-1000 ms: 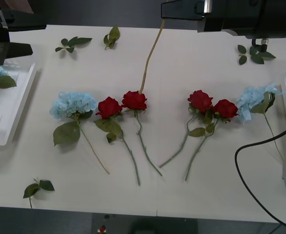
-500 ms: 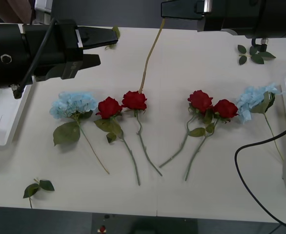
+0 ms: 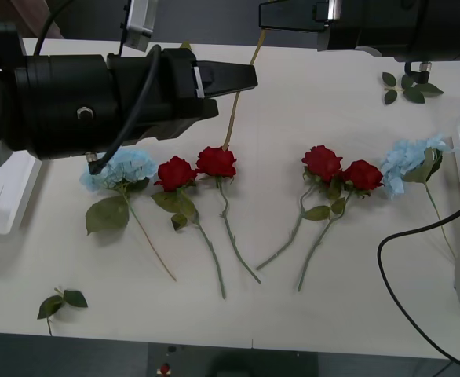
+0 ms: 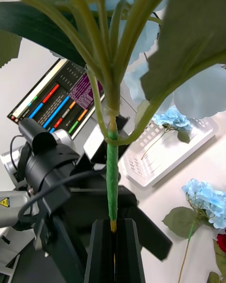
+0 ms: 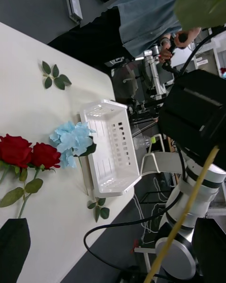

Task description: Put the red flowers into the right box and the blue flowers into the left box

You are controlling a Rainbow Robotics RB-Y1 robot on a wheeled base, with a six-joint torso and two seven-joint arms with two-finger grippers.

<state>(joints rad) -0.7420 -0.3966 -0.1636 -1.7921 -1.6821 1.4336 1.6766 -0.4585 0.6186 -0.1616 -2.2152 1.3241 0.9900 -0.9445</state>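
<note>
Four red flowers [image 3: 216, 162] lie mid-worktop [image 3: 293, 314] between two blue flowers [image 3: 120, 167], the left one partly hidden under the left end effector [image 3: 242, 77], whose tips stand spread. The right end effector [image 4: 114, 245] clamps a held blue flower's stem [image 4: 112, 179] above the worktop.

Bulky black cylindrical left arm [image 3: 81, 102], black cable looped over it, black wedge fingers [image 3: 226, 77] beyond a white plate.
</note>
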